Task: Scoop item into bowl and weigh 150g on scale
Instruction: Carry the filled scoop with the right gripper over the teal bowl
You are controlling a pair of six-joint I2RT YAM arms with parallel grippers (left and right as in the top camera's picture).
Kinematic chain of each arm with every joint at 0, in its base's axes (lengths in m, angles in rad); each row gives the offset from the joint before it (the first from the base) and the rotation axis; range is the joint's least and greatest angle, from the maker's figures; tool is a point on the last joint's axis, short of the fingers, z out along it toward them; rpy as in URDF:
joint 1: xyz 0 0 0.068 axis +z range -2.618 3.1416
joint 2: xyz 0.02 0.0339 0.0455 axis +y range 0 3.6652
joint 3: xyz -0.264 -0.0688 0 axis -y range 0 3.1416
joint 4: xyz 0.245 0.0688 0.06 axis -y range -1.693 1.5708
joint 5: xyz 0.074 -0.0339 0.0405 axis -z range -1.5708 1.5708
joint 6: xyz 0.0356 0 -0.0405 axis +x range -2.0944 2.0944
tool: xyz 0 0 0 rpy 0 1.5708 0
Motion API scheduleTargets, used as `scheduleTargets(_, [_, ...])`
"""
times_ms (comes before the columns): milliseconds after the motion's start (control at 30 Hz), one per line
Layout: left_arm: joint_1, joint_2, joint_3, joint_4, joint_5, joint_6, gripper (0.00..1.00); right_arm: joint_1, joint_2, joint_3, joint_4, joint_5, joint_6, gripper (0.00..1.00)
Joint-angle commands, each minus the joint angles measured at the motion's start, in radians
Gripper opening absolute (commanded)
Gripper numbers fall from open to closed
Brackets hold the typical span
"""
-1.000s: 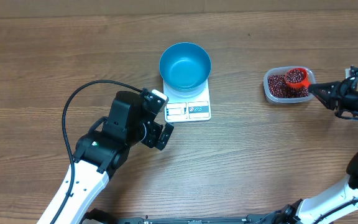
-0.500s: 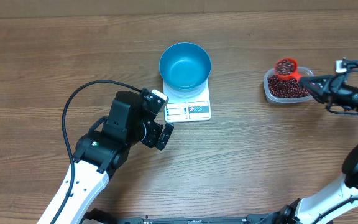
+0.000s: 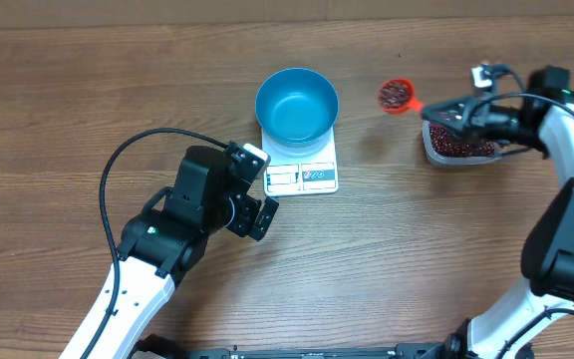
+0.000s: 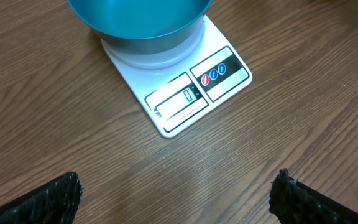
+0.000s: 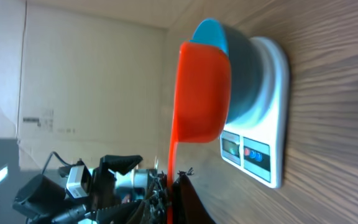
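Observation:
The blue bowl stands empty on the white scale, whose display reads zero. A red scoop filled with the item, dark red-brown beans, hangs over bare table between the bowl and the tub, and my right gripper is shut on its handle. From the right wrist view the scoop sits just in front of the bowl. My left gripper is open and holds nothing, just left of the scale's front edge; in its own view its fingertips stand wide apart.
A clear plastic tub with more beans sits at the right, under my right arm. The left arm's black cable loops over the table on the left.
My right gripper has lifted the filled scoop out of the tub and carried it left toward the bowl. The left arm has not moved.

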Motion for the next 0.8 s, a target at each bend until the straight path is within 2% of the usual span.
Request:
scheduleTargets(0, [0.004,0.005,-0.005,0.0,-0.008,-0.006,0.99,0.073,0.002,0.045,0.058,-0.016,0.138,0.04])
scheduleTargets(400, [0.004,0.005,-0.005,0.0,-0.01,-0.006,0.99,0.307,0.002,0.103,0.231,0.226,0.383,0.04])
scheduleTargets(767, [0.004,0.005,-0.005,0.0,-0.01,-0.006,0.99,0.472,0.0,0.147,0.293,0.576,0.408,0.04])
